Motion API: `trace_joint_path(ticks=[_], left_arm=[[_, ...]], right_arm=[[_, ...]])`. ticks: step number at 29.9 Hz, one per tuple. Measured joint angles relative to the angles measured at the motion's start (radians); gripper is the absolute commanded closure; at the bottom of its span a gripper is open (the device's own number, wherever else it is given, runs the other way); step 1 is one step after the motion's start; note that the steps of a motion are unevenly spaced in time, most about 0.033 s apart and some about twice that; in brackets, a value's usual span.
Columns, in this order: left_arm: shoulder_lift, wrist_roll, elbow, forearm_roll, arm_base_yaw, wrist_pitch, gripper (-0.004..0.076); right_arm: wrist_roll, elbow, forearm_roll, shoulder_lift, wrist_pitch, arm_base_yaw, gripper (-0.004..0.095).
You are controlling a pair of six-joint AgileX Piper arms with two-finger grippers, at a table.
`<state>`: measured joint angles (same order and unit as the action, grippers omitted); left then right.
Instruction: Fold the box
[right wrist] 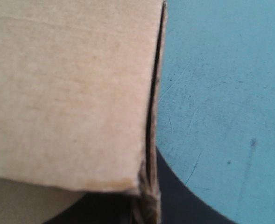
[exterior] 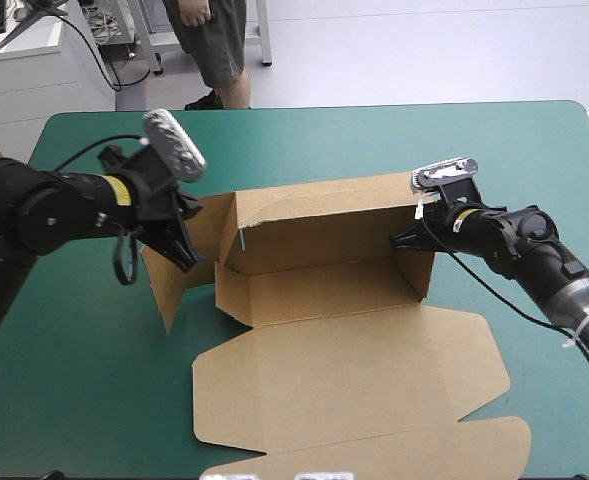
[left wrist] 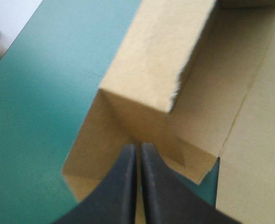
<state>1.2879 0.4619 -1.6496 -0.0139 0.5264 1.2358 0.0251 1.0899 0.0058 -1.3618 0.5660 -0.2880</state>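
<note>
On the left side of the bench (exterior: 84, 390), the teal-green cover was bare, so the left hand (exterior: 186, 252) had lots of room to swing out. That hand was shut in the air above the left end flap (exterior: 166, 290) of the box (exterior: 314, 290), with nothing between its black fingers. The flap leaned out and was not yet tucked in.

The brown box sat in the middle of the bench. It seemed light and thin. It looked stiff in the flat parts but bendy along its fold lines, so it would likely fold where the lines were. It could crease or tear if pulled hard. The best places to hold it seemed to be the end flaps, up near the top edge. The back wall (exterior: 324, 205) was up. The lid (exterior: 354, 385) lay flat, and its front edge came close to the near edge of the bench, so there was little room that way. A pull from one hand alone could make the whole box slide.

Over on the right, the right hand (exterior: 406, 240) was clamped on the right end wall (exterior: 426, 262), which stood up. Past it the bench was bare as far as its right edge.
</note>
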Motion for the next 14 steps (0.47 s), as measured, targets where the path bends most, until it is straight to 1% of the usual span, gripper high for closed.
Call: trace_joint_path(ticks=[4, 7, 11, 14], left_arm=[[-0.061, -0.045, 0.012, -0.064, -0.177, 0.001, 0.0733], [-0.119, -0.058, 0.061, -0.106, -0.281, 0.001, 0.0733], [-0.209, -0.083, 0.188, -0.142, -0.373, -0.012, 0.0733], [-0.282, -0.121, 0.328, -0.146, -0.403, -0.065, 0.0733]], right_arm=[[0.0, 0.0, -0.006, -0.001, 0.001, 0.0, 0.0927], [0.0, 0.0, -0.006, -0.001, 0.001, 0.0, 0.0927], [0.0, 0.0, -0.006, -0.001, 0.001, 0.0, 0.0927], [0.0, 0.0, -0.006, -0.001, 0.001, 0.0, 0.0927]])
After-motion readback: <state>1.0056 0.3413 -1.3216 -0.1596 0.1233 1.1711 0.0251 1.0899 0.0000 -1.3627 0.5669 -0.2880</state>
